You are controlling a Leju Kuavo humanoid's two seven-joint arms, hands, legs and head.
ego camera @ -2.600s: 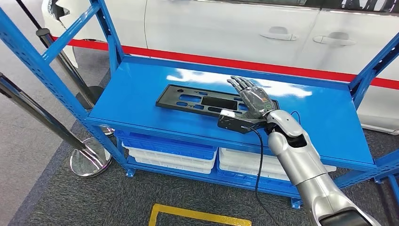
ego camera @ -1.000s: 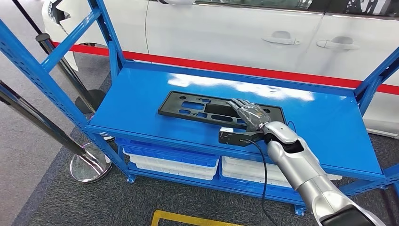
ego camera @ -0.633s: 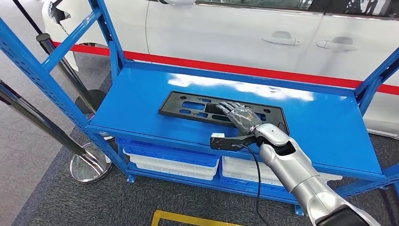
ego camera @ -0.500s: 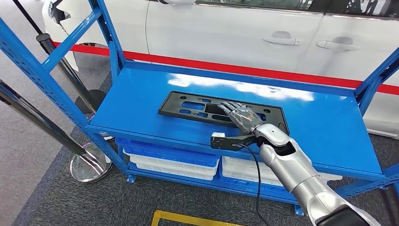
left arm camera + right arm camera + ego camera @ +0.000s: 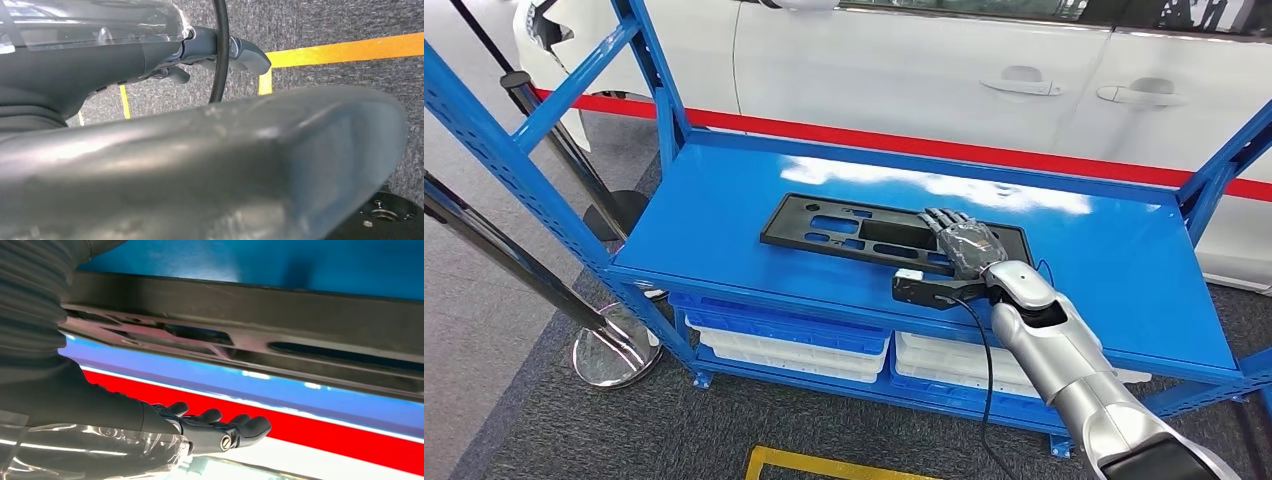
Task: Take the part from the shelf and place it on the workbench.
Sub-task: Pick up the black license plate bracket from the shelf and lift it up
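The right hand (image 5: 960, 243) is lying flat with spread fingers, holding nothing, over the part (image 5: 844, 226). The part looks stiff, thin and light; gripping its near long edge seems best.

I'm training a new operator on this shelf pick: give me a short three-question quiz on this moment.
1. True or false: the black part lies flat on the blue shelf.
2. Which hand is over the part? A) left hand B) right hand
3. Fill in: behind the shelf stands a white ____ with a red barrier belt in front of it.

Key: 1 true; 2 B; 3 car.
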